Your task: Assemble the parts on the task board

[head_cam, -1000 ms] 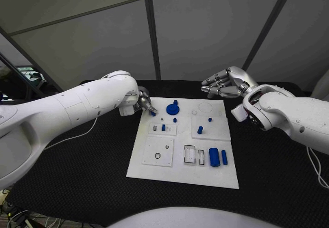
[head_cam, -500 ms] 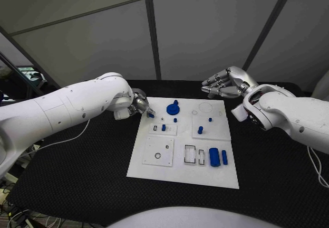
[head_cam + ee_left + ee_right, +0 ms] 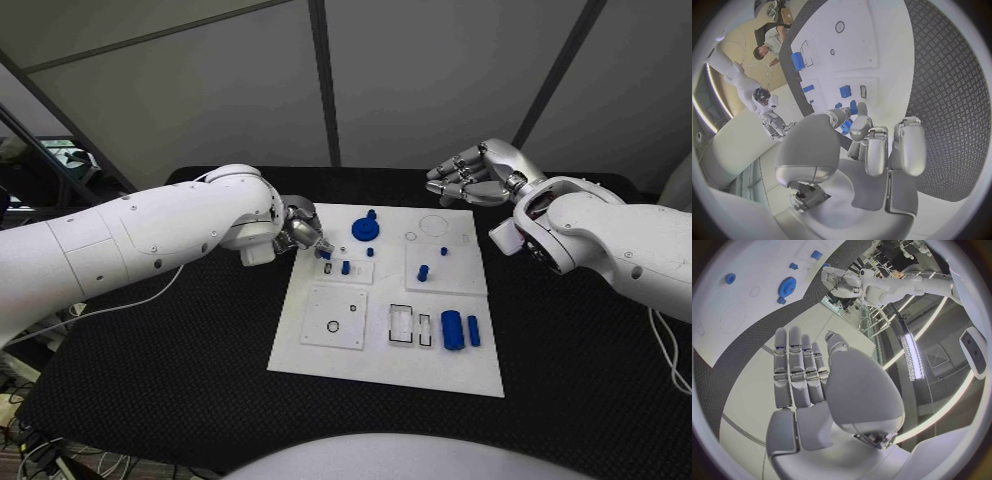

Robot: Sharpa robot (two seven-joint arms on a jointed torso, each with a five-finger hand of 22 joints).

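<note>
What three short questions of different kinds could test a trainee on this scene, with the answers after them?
1. True or false: the right hand holds a blue part.
2. Which hand pinches a small blue part over the task board? A) left hand B) right hand
3. Fill in: near the board's far edge lies a blue ____ with teeth round its rim.

Key:
1. False; it hangs open beyond the board's far right corner, fingers apart, holding nothing.
2. A; the left hand holds it at its fingertips, above the board's far left part.
3. gear
</note>
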